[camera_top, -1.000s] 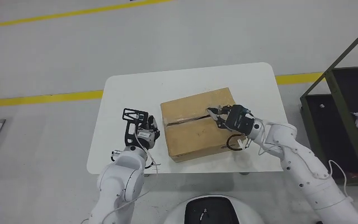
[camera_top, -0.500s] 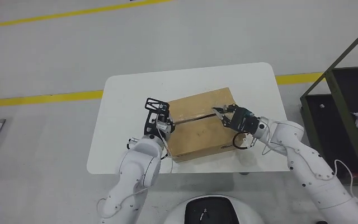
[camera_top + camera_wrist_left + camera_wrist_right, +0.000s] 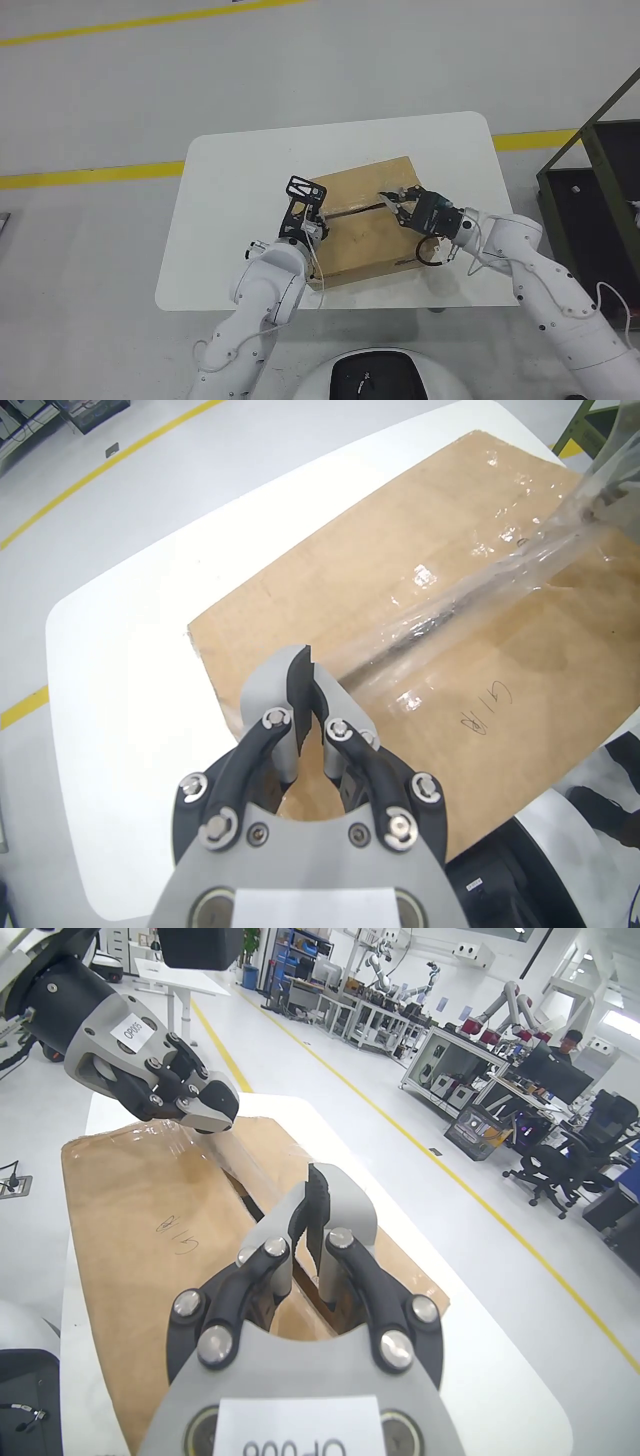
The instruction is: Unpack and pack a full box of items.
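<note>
Seen from above, the cardboard box (image 3: 360, 225) lies closed in the middle of the white table (image 3: 220, 180), its contents hidden. The left wrist view adds a strip of clear tape (image 3: 480, 590) lifting off the seam toward the right hand (image 3: 316, 1198), which is clenched on it. The left hand (image 3: 306, 672) is clenched at the seam's other end.

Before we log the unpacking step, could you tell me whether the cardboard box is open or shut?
Shut: on the box both flaps lie flat, clear tape over their seam, lifted at one end.
</note>
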`<action>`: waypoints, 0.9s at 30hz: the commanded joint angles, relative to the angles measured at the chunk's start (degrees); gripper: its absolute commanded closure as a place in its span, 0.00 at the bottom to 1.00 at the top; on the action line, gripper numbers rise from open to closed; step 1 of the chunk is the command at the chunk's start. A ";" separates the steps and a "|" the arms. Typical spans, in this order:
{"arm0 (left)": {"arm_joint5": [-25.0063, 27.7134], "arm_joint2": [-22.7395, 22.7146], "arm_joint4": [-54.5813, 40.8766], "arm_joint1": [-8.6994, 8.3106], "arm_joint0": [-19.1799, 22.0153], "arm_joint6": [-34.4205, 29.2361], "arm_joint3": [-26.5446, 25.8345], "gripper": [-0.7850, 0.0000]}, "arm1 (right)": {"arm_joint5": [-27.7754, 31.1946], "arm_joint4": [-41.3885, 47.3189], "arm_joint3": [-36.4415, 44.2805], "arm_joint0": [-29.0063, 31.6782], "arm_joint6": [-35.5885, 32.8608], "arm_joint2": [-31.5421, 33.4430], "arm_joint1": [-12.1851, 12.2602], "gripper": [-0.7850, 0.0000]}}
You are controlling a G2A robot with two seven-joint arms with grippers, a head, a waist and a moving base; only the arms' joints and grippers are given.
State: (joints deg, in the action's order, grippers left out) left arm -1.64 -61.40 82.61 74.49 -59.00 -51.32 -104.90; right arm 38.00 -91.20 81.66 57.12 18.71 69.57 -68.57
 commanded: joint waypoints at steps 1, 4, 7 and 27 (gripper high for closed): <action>-0.25 0.57 0.40 0.20 0.54 0.01 1.22 1.00 | 0.06 -0.02 -0.06 0.04 0.13 0.09 0.08 1.00; -0.28 1.18 0.72 0.47 1.20 -0.47 2.29 1.00 | 0.08 0.11 -0.18 0.02 0.08 0.23 0.19 1.00; -0.33 1.47 0.82 0.69 1.53 -0.73 2.73 1.00 | 0.09 0.32 -0.14 0.02 0.06 0.27 0.27 1.00; 1.90 1.76 0.91 1.58 1.72 -2.53 3.31 1.00 | 2.80 7.68 2.25 3.75 -1.35 6.41 1.74 0.60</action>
State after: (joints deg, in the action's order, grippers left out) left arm 0.12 -59.64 83.52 76.04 -57.24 -53.77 -101.53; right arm 40.67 -83.96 83.70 60.46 17.51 75.35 -66.95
